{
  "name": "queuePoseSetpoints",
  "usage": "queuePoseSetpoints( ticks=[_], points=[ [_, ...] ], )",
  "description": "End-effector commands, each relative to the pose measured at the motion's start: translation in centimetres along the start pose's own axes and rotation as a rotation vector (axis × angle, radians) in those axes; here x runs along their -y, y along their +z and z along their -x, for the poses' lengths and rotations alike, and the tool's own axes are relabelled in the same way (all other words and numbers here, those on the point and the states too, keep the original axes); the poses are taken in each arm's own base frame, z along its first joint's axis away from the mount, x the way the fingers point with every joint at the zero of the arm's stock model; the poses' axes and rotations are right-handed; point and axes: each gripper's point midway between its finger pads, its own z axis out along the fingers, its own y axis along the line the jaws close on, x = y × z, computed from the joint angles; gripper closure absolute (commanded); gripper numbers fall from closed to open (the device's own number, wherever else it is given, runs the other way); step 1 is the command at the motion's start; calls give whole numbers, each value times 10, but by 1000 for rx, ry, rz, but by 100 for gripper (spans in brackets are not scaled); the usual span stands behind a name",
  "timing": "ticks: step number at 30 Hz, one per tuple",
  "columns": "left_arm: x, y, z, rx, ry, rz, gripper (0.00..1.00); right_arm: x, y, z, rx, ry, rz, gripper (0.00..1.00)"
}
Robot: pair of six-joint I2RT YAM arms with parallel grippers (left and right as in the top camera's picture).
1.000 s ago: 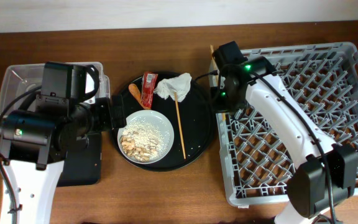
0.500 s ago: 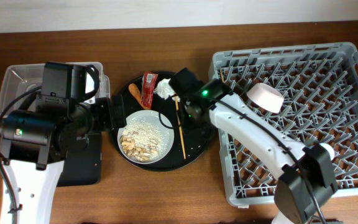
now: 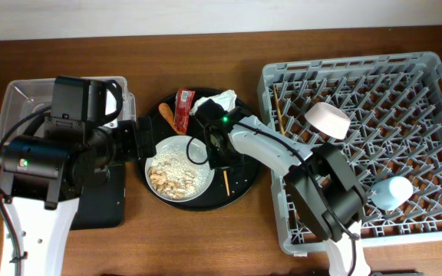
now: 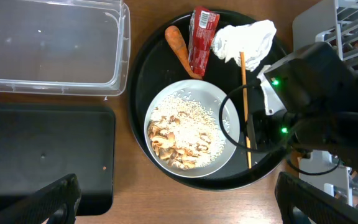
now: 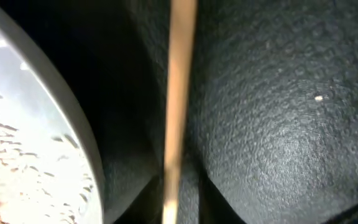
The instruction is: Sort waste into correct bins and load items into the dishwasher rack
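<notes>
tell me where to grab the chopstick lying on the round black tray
Grip the chopstick mid-shaft from straight above, closing across its width. It lies flat on the round black tray beside the plate, its upper end touching the napkin.

From above I see the grey rack (image 3: 428,100) filling the right of the frame. A white bowl (image 3: 327,119) sits near its upper middle, a light-blue cup (image 3: 390,192) at its lower right, and one chopstick (image 3: 277,115) lies by its left edge. My right gripper (image 3: 219,149) is low over the round black tray (image 3: 244,172) at centre, above a second chopstick (image 3: 225,182), just beside the plate (image 3: 208,176) of rice (image 3: 176,165). A red packet (image 3: 183,110) and a napkin (image 3: 215,103) lie at that tray's top. My left arm (image 3: 44,165) partly covers the clear tub (image 3: 21,96) and the flat black bin (image 3: 102,207) at left.
</notes>
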Motion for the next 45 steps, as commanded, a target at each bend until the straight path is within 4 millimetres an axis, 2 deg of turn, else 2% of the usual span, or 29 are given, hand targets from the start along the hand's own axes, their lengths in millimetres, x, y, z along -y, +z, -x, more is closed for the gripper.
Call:
queuePoseSetpoints(
  ticks=[1,2,5,8,9,11,12,13,15,16,17,19,20,21,23,25,27,29,31,33,34,36,37,40,42,44,45],
  points=[
    [-2,-4,3,19,-7,5,1,8,12,-7,-17,18,-42,96],
    [-2,-4,3,19,-7,5,1,11,7,-5,-8,24,-51,96],
    [-2,-4,3,19,-7,5,1,15,-32,4,54,31,-24,96],
    [-2,-4,3,19,-7,5,1,11,-112,10,229,-56,32,96],
    [-2,-4,3,19,-7,5,1,21,-144,12,311,-42,21,96],
    [-2,-4,3,19,-7,5,1,46,-172,12,377,0,-31,96],
    [-2,-4,3,19,-7,5,1,75,-184,9,391,48,-112,96],
    [-2,-4,3,19,-7,5,1,100,-186,7,378,93,-171,96],
    [-2,-4,3,19,-7,5,1,128,-182,5,342,148,-219,96],
    [-2,-4,3,19,-7,5,1,144,-172,5,301,160,-235,96],
    [-2,-4,3,19,-7,5,1,148,-166,4,282,153,-244,96],
    [-2,-4,3,19,-7,5,1,152,-142,-8,217,143,-265,96],
    [-2,-4,3,19,-7,5,1,150,-135,-14,194,130,-272,91],
    [-2,-4,3,19,-7,5,1,148,-132,-17,185,121,-273,66],
    [-2,-4,3,19,-7,5,1,141,-133,-17,188,110,-249,44],
    [-2,-4,3,19,-7,5,1,131,-150,-11,235,108,-199,31],
    [-2,-4,3,19,-7,5,1,123,-174,-3,305,110,-151,29],
    [-2,-4,3,19,-7,5,1,115,-207,4,396,110,-101,29],
    [-2,-4,3,19,-7,5,1,110,-248,3,505,109,-58,29],
    [-2,-4,3,19,-7,5,1,97,-296,-17,633,78,21,28],
    [-2,-4,3,19,-7,5,1,92,-311,-27,671,60,45,27],
    [-2,-4,3,19,-7,5,1,81,-343,-52,762,16,108,2],
    [-2,-4,3,19,-7,5,1,78,-355,-63,797,0,131,2],
    [-2,-4,3,18,-7,5,1,97,-355,-107,746,3,97,2],
    [-2,-4,3,19,-7,5,1,110,-367,-132,785,-12,81,2],
    [-2,-4,3,19,-7,5,1,123,-383,-157,867,-132,34,2],
    [-2,-4,3,19,-7,5,1,130,-389,-162,921,-162,4,2]
  ],
)
